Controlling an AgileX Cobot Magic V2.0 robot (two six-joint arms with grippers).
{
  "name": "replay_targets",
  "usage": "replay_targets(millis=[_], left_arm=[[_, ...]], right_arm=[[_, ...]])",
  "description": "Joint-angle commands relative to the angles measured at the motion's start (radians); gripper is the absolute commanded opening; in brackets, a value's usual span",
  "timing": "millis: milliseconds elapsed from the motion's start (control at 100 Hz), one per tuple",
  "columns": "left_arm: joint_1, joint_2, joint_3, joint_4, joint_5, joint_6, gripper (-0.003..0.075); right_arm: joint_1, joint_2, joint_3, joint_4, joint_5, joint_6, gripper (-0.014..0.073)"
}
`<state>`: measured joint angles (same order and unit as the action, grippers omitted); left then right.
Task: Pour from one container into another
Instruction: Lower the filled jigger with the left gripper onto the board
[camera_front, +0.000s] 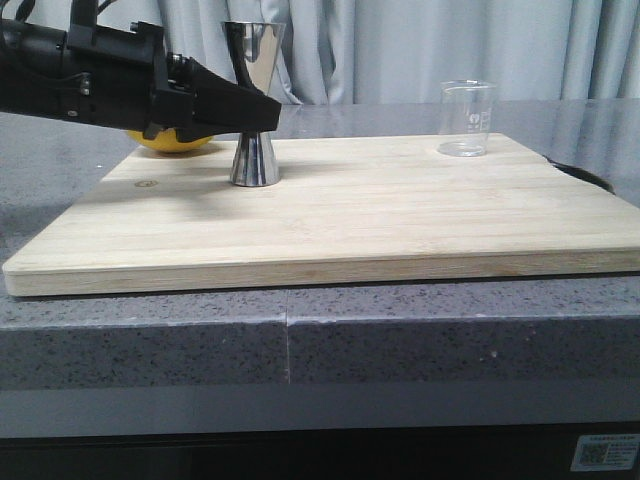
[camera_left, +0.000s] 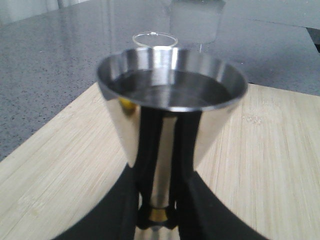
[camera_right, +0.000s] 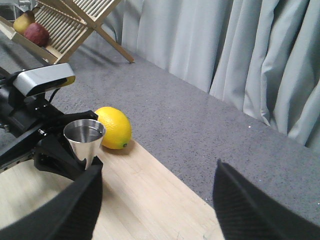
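The steel hourglass jigger (camera_front: 255, 160) stands upright on the wooden board (camera_front: 350, 220), at its back left. My left gripper (camera_front: 262, 115) reaches in from the left and is shut on the jigger's narrow waist. In the left wrist view its black fingers (camera_left: 125, 210) hug the gold band under the jigger's cup (camera_left: 170, 100). The clear glass beaker (camera_front: 467, 120) stands apart at the board's back right and looks empty; its rim (camera_left: 155, 40) shows behind the jigger. My right gripper (camera_right: 158, 162) is open over the board's edge, holding nothing, and does not show in the front view.
A yellow lemon (camera_front: 170, 142) lies behind the left gripper at the board's back left corner, close to the jigger (camera_right: 85, 137). A wooden rack with fruit (camera_right: 75, 20) stands off to the left. A dark object (camera_front: 585, 175) pokes out past the board's right edge.
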<state>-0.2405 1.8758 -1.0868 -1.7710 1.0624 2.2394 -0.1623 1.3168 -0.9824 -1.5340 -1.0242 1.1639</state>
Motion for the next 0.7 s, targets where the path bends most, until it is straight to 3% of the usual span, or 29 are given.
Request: replay_targets(millis=[0, 200, 690], left_arm=[[0.002, -0.037, -0.027, -0.045, 0.039, 0.002, -0.0017], [0.002, -0.037, -0.027, -0.045, 0.039, 0.002, -0.0006], [0.002, -0.037, -0.027, -0.045, 0.036, -0.004, 0.0238]], right_arm=[[-0.005, -0.033, -0.024, 0.056, -0.022, -0.003, 0.0427], [-0.005, -0.033, -0.024, 0.056, -0.022, -0.003, 0.0427], [-0.005, -0.033, -0.024, 0.056, -0.022, -0.003, 0.0427]])
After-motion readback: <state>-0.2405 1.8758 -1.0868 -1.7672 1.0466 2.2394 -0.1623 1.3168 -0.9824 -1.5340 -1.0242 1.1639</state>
